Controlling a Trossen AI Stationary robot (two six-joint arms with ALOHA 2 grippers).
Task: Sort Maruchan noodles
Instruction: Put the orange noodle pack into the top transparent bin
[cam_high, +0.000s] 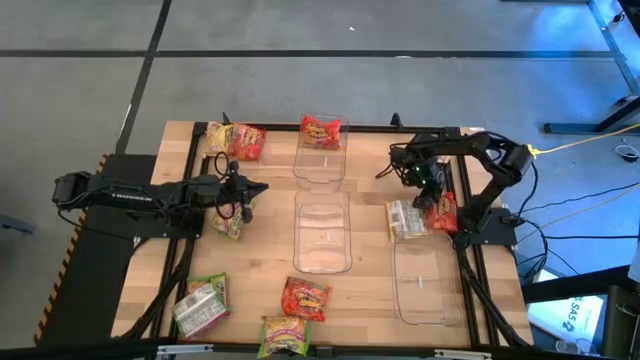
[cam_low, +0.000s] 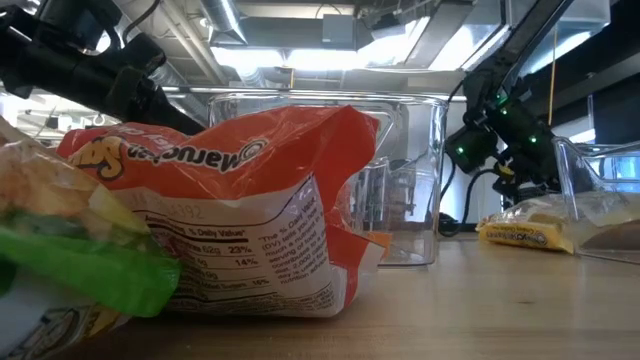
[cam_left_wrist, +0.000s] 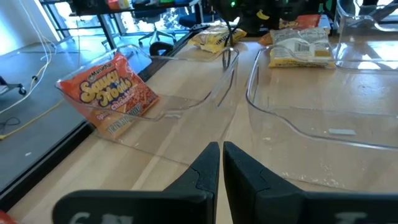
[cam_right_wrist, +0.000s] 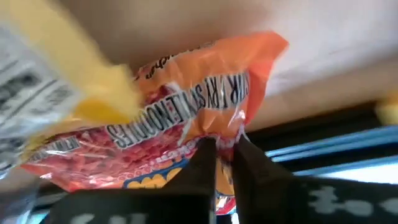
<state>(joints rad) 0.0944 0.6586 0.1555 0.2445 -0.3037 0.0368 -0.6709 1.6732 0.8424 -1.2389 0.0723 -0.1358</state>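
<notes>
A wooden table (cam_high: 370, 290) carries three clear bins (cam_high: 322, 232) and scattered Maruchan noodles (cam_high: 305, 298).

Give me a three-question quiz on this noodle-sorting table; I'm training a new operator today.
1. True or false: the right gripper has its fingers shut on a red packet.
2. How many clear bins sit on the table?
3. Which bin holds a packet? A) far centre bin B) middle bin C) right bin

Key: 1 true; 2 three; 3 A.
</notes>
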